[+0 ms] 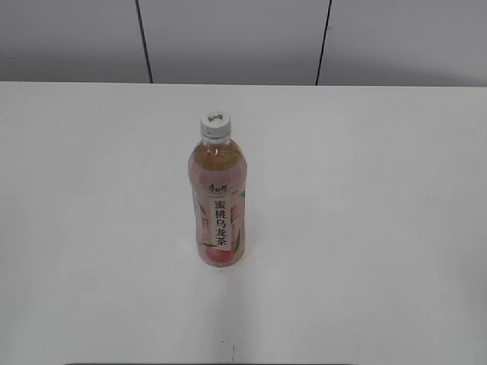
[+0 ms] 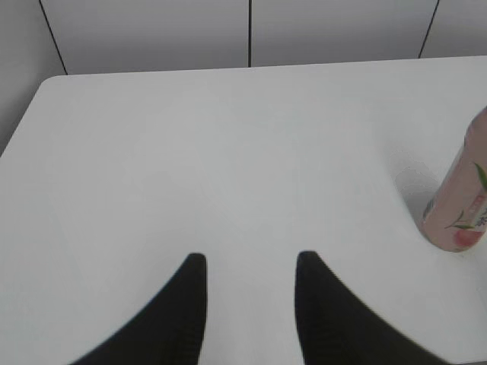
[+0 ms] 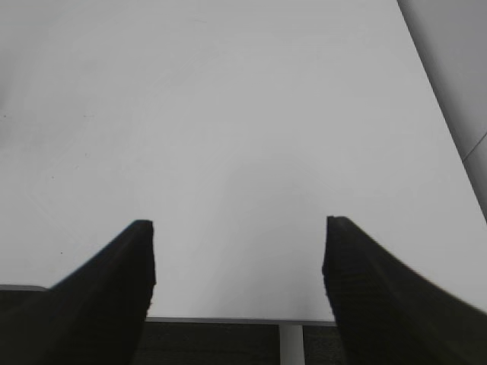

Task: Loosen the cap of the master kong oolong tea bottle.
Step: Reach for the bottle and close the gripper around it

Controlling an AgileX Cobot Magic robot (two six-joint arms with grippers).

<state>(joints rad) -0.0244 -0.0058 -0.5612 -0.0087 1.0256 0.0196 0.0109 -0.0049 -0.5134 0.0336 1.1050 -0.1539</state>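
- I see the right gripper (image 3: 240, 228) near the counter's (image 1: 365, 228) front edge, jaws spread wide, holding nothing.
- I see the left gripper (image 2: 251, 262) over bare counter, jaws parted, empty.
- The master kong oolong tea bottle (image 1: 218, 201) stands upright mid-counter, well right of the left jaws.
- The cap (image 1: 215, 125) sits on the bottle's neck.

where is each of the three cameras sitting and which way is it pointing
Exterior view: raised in front of the table, looking down at a slant toward the back wall; the upright bottle with its white cap stands mid-table; no arm shows.
Left wrist view: on the left arm, facing the table; the open left gripper shows at the bottom, the bottle's base at the right edge.
Right wrist view: on the right arm, over the table's near edge; open right gripper, no bottle.
Exterior and left wrist views share the bottle.
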